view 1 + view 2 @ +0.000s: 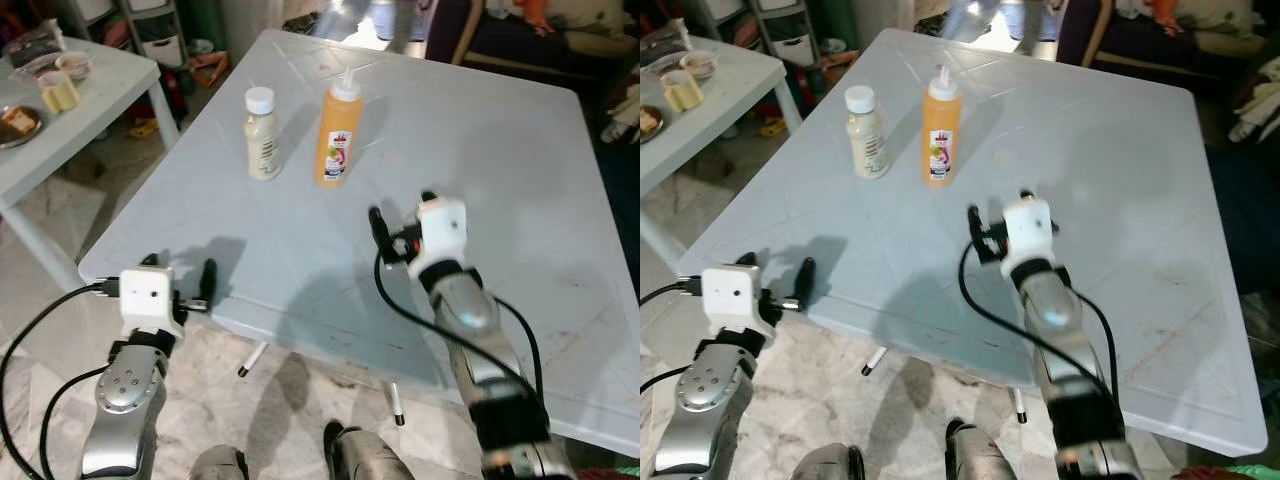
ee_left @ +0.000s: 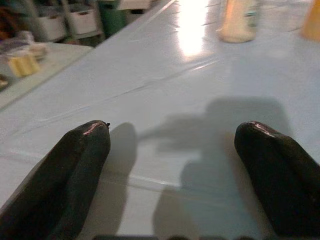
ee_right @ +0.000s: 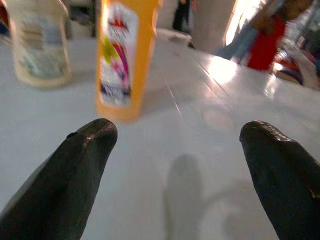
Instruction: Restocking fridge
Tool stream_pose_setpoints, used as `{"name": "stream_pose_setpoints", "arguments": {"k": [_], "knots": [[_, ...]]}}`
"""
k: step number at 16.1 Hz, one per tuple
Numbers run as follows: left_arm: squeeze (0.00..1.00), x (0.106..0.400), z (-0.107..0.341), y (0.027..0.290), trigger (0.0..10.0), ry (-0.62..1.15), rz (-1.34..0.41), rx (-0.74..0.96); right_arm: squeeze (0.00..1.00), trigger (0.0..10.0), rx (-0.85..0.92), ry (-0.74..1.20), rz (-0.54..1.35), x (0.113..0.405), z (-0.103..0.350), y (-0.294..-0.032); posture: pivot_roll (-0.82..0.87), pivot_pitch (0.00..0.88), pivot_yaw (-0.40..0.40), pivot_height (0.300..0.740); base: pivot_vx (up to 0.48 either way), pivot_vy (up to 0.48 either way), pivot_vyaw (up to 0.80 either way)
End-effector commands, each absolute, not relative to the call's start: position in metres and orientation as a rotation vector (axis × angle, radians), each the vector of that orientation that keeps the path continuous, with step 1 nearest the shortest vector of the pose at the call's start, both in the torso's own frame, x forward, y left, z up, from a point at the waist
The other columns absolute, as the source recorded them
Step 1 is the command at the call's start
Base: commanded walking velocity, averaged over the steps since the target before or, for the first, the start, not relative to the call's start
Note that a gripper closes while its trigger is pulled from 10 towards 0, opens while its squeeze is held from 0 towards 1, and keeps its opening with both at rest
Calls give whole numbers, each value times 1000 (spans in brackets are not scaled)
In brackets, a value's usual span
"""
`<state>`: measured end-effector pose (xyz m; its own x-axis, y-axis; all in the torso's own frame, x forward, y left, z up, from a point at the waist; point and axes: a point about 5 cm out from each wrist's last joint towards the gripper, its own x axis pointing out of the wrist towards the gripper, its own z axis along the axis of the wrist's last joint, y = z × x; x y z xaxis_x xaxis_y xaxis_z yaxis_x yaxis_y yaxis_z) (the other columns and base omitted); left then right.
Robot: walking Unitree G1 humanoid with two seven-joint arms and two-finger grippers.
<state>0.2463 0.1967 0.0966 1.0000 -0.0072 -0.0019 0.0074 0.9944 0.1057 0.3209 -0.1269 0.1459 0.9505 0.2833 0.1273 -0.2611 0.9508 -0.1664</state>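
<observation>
An orange squeeze bottle (image 1: 338,132) with a colourful label stands upright on the pale blue table (image 1: 500,170). A cream bottle (image 1: 262,135) with a white cap stands just left of it. My right gripper (image 1: 402,212) hovers open over the table's middle, a short way in front of the orange bottle (image 3: 125,55) and pointing at it, with the cream bottle (image 3: 37,45) off to one side. My left gripper (image 1: 178,268) is open at the table's near left edge, low over the surface, with the cream bottle (image 2: 240,20) far ahead. Neither gripper holds anything.
A white side table (image 1: 100,105) with dishes and food stands to the left, across a narrow gap. Storage drawers (image 1: 160,40) and clutter lie on the floor behind it. Dark seating (image 1: 540,35) stands beyond the table's far edge, where a person's legs (image 1: 398,15) show.
</observation>
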Motion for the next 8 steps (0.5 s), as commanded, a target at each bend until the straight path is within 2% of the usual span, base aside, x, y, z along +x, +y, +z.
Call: {"name": "stream_pose_setpoints", "arguments": {"k": [1, 8], "knots": [[0, 246, 101, 202, 10000, -14, 13, 126, 0, 10000, -154, -184, 281, 324, 154, -130, 27, 166, -28, 740, 0, 0, 0], [0, 232, 107, 227, 10000, -5, 81, 186, 0, 10000, -198, -287, 294, 354, 184, -143, 89, 198, -3, 740, 0, 0, 0]]}}
